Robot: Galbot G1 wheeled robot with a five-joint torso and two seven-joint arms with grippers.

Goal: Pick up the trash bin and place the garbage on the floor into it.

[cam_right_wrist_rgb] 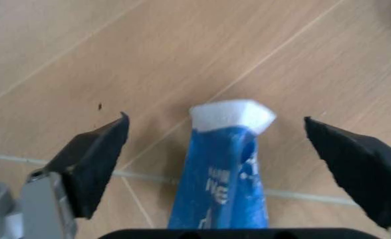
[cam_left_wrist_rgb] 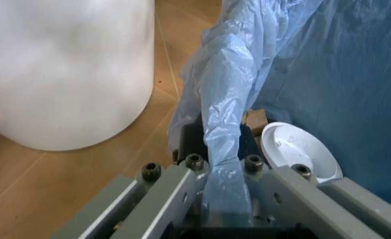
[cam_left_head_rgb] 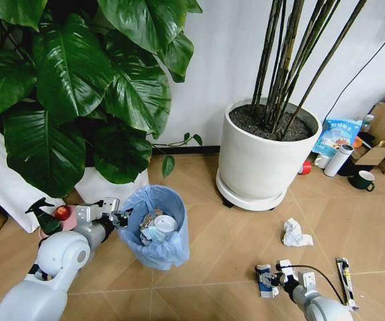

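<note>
The left gripper (cam_left_head_rgb: 120, 217) has its fingers closed on the rim of the trash bin (cam_left_head_rgb: 158, 231), which stands on the floor (cam_left_head_rgb: 232, 247) beside a leafy plant. The right gripper (cam_left_head_rgb: 273, 279) hangs low with fingers (cam_right_wrist_rgb: 92, 159) spread wide either side of a blue-white wrapper (cam_right_wrist_rgb: 223, 174) lying flat. A crumpled tissue (cam_left_head_rgb: 294, 234) lies near the white pot (cam_left_head_rgb: 263, 160).

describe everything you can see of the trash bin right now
The trash bin is small and round, lined with a crinkly light blue plastic bag draped over its rim. It stands upright on the wooden floor beside the leafy plant. Inside lie a white round lid and crumpled litter. The left gripper is shut on its rim.
</note>
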